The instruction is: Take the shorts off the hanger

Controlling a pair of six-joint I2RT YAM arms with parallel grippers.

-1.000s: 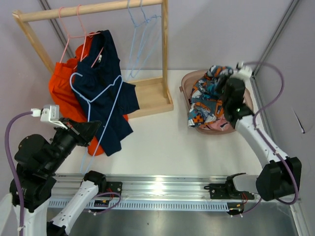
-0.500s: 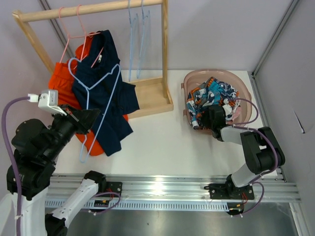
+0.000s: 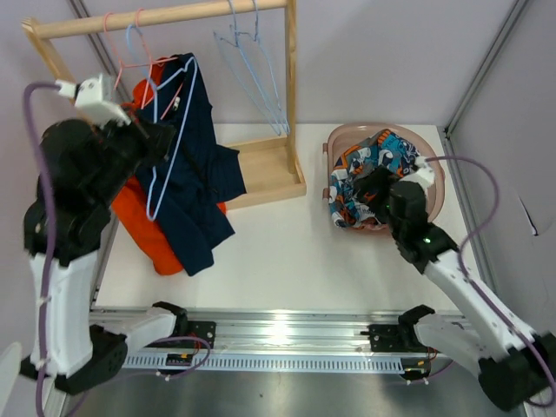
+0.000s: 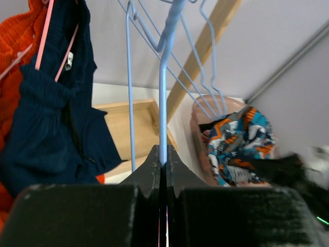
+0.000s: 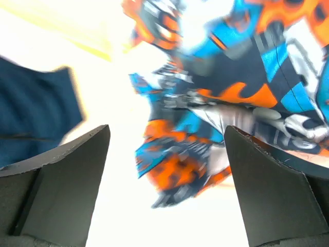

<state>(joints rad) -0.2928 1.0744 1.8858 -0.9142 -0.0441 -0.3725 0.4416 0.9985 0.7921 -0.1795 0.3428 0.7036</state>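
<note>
Upper left of the frame, a wooden rack (image 3: 165, 15) stands tall, its top bar running across and its right post dropping to a shallow wooden base (image 3: 271, 174) near centre. Right of that, well apart, a pink basin (image 3: 330, 155) sits on the white table (image 3: 287, 248). Along the bottom edge, a metal rail (image 3: 287, 328) spans the width. Grey walls (image 3: 373, 52) close in behind.
</note>
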